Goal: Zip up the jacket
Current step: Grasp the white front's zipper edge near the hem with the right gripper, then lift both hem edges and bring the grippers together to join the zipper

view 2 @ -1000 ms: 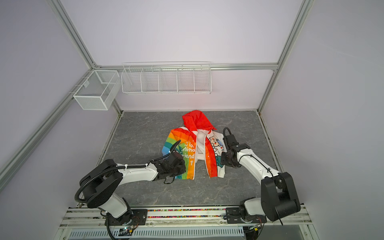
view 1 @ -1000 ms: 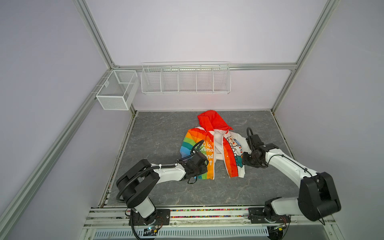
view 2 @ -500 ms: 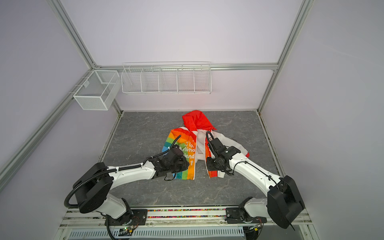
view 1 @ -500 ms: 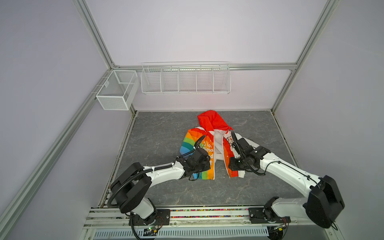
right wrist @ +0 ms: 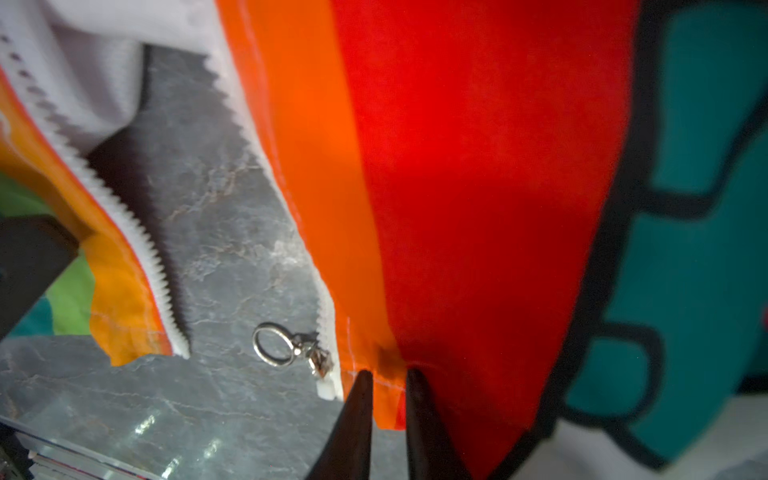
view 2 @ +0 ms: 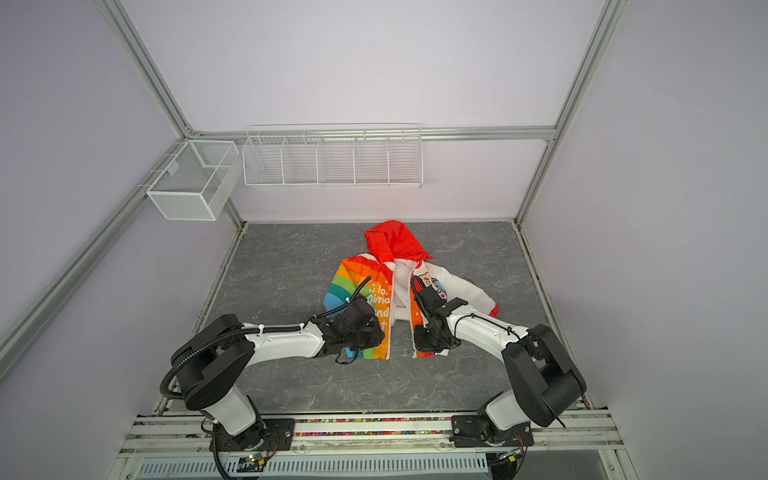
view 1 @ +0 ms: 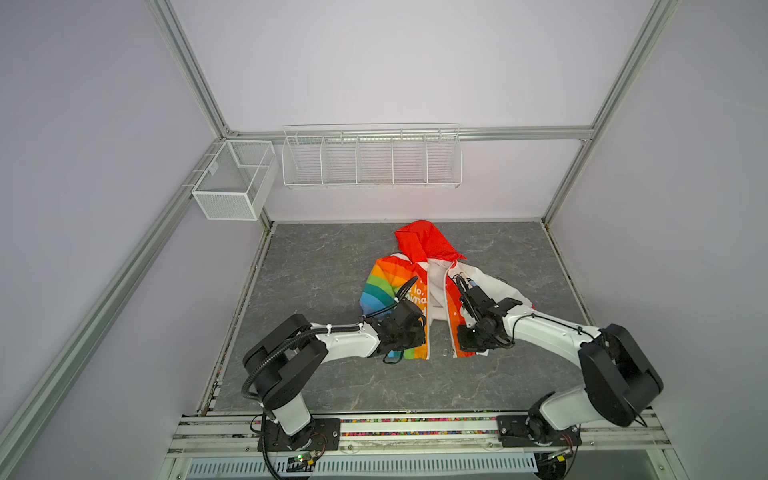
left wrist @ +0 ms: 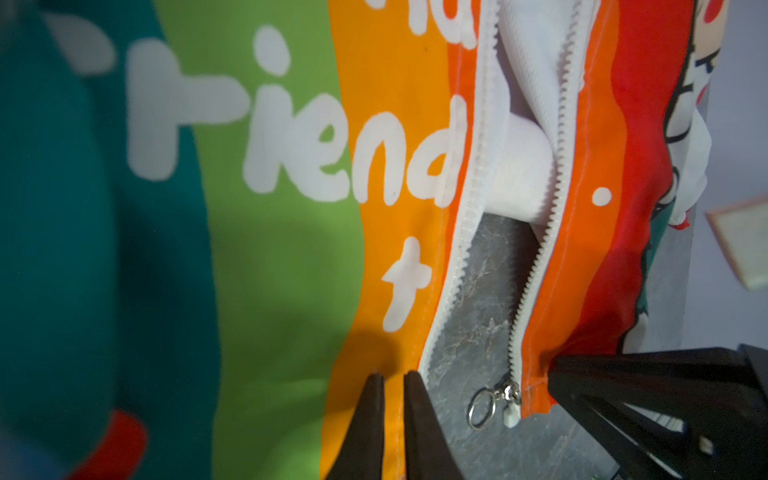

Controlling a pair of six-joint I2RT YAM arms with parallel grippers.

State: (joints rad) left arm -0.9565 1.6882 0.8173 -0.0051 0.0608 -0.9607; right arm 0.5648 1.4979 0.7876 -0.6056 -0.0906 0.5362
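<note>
OK, desk (view 1: 324, 257) carries the jacket (view 1: 419, 291), which lies flat and front up, hood (view 1: 424, 241) at the far side, hem at the near side. Front is fully open: rainbow half (view 1: 386, 286) left, white half (view 1: 490, 286) right, bare desk showing between the two hems.

Grip state: left end effector (left wrist: 393, 374) holds nothing yet, its jaws slightly parted at the rainbow half's hem on the orange stripe, just beside its zipper tape. The right end effector (right wrist: 386, 372) has its jaws nearly together with the other half's orange hem between them, just beside the slider (right wrist: 320, 361). That reads as a pinch.

Step in hand, my read: bring the two bottom ends together and seat the pin.
- Slide both hems along the desk, low and taut. Lifting would probably let the thin cloth fold over the teeth.
- The left tape (left wrist: 457, 270) ends in a bare pin end (right wrist: 183, 353), well apart from the slider. It should enter straight, parallel to the right tape (left wrist: 536, 270).
- Slider sits at the very bottom of its tape, good.
- The ring pull (right wrist: 272, 345) lies flat in the gap and could block the slot.
</note>
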